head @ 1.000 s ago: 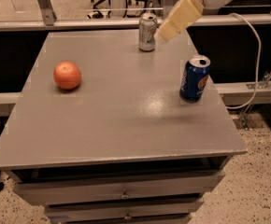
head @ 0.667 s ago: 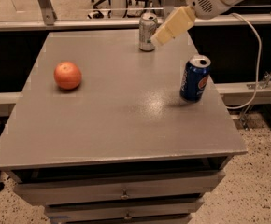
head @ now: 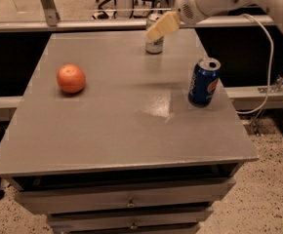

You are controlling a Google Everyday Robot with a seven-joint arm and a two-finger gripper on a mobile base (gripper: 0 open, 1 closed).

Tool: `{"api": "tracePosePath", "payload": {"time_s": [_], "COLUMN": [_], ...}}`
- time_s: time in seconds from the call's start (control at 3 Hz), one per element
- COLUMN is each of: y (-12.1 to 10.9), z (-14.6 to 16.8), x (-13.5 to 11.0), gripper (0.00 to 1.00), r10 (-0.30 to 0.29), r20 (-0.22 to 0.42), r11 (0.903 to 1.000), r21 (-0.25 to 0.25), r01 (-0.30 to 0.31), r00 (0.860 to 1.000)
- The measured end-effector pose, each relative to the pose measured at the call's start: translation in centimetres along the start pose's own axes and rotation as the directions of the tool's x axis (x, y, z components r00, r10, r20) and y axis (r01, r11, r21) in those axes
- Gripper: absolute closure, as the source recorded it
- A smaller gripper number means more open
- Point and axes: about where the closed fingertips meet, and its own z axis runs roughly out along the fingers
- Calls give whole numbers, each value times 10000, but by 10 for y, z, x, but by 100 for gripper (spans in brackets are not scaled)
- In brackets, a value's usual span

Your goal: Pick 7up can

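The 7up can (head: 154, 45), slim and silvery-white with faint green marks, stands upright at the far edge of the grey table (head: 117, 111), right of centre. My gripper (head: 161, 27) comes in from the upper right on a white arm. Its cream-coloured fingers (head: 164, 25) hang in front of the can's upper half and hide its middle. I cannot tell whether they touch the can.
A dark blue can (head: 203, 82) with a red-white logo stands upright near the table's right edge. An orange (head: 71, 78) lies on the left side. A white cable (head: 268, 57) hangs at the right. Drawers (head: 127, 201) sit below the tabletop.
My gripper has moved left and slightly down, from right of the 7up can to directly over its upper half. The cans and the orange have not moved.
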Motion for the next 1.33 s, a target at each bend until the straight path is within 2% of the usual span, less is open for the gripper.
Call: {"api": "tracePosePath", "payload": {"time_s": [0.67,1.0,1.33], "y": [-35,-46,-49], "z": [71,98,117], "x": [13,22,28], "gripper": [0,0,0], "r10": [596,981,1362], "r20": [-323,-491,-537], "r11": [9982,9952,9903], "r21": [44,30,-198], "r01": [-595,-981,-1374], "r00": [9977,9940,9892]}}
